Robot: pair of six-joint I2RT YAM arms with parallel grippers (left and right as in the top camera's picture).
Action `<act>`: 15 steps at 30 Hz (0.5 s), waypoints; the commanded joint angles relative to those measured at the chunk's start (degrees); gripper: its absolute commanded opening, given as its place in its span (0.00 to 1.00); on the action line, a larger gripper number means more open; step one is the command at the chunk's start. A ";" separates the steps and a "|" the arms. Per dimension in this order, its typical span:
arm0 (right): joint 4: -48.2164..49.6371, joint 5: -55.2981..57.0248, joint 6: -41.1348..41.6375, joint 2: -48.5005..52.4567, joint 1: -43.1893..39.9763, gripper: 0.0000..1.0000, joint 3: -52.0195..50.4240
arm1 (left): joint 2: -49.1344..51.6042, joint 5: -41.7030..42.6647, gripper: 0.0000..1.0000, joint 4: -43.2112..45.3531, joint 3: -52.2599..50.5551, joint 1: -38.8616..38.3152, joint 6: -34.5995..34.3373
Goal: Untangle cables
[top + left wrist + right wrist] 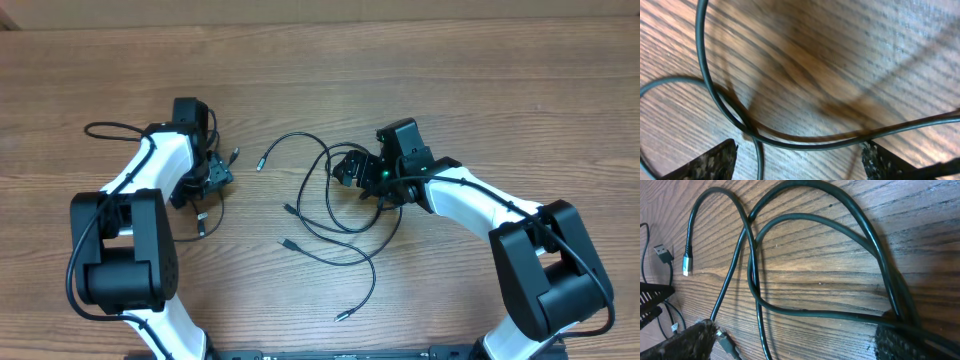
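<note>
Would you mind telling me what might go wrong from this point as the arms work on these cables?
1. The open right gripper sits over several overlapping strands of the cables; closing here may catch more than one and tighten the tangle when pulled.
2. The open left gripper has two cable strands crossing beneath it; pinching both would likely drag them together instead of separating them.
</note>
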 commanded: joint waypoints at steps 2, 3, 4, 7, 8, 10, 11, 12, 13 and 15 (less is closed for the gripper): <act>-1.20 2.16 0.09 1.42 -0.17 1.00 -1.18 | 0.83 -3.34 0.82 3.15 -5.07 2.03 -1.22; -1.05 2.03 0.09 1.44 -0.17 1.00 -1.18 | 0.83 -2.89 0.82 3.96 -5.64 2.49 -1.29; -1.03 2.03 0.09 1.44 -0.17 1.00 -1.18 | 0.83 -2.21 0.81 4.48 -6.03 2.89 -1.75; -1.05 2.03 0.09 1.44 -0.17 1.00 -1.18 | 0.83 0.35 0.78 5.20 -7.02 3.69 -1.86; -1.03 2.03 0.09 1.44 -0.17 1.00 -1.18 | 0.83 0.57 0.76 5.29 -7.19 3.85 -1.84; -1.03 2.03 0.09 1.44 -0.17 1.00 -1.18 | 0.83 0.72 0.66 5.31 -7.37 4.00 -1.84; -1.03 2.03 0.07 1.44 -0.17 1.00 -1.18 | 0.83 0.74 0.58 5.33 -7.37 4.02 -1.84; -1.03 2.03 0.09 1.44 -0.17 1.00 -1.18 | 0.83 1.44 0.54 5.40 -7.34 4.00 -1.81; -1.03 2.03 0.07 1.44 -0.17 1.00 -1.18 | 0.83 4.35 0.56 5.55 -7.26 4.02 -1.44; -1.05 2.03 0.07 1.42 -0.17 1.00 -1.18 | 0.81 9.03 0.69 5.22 -6.56 4.02 2.38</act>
